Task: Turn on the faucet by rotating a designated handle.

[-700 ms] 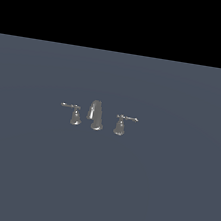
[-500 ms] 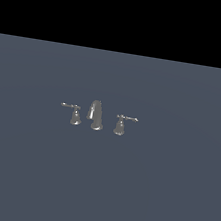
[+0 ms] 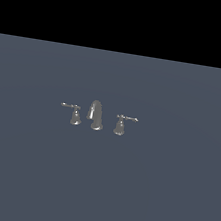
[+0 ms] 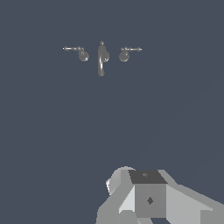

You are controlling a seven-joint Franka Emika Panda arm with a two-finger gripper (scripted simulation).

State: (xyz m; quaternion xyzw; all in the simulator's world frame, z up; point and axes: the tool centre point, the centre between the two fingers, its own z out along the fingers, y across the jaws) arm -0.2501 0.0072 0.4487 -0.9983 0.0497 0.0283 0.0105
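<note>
On the desk [image 3: 30, 181], the faucet [image 3: 97, 115]'s rigid, slick metal handle [image 3: 73, 112] sits well apart from the gripper [image 4: 148, 199]; push its thin lever tip. The jaws' opening is out of sight.

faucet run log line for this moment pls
stage: approach | faucet: untouched | handle: lever toward exterior view's left | gripper: fingers not in view, far from faucet

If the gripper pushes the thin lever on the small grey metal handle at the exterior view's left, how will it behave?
The small grey metal handle looks rigid, so its thin lever probably won't bend. Its flared base sits on the grey surface, so it likely swivels rather than tips. The shiny finish suggests fingers could slip off the narrow lever.
</note>
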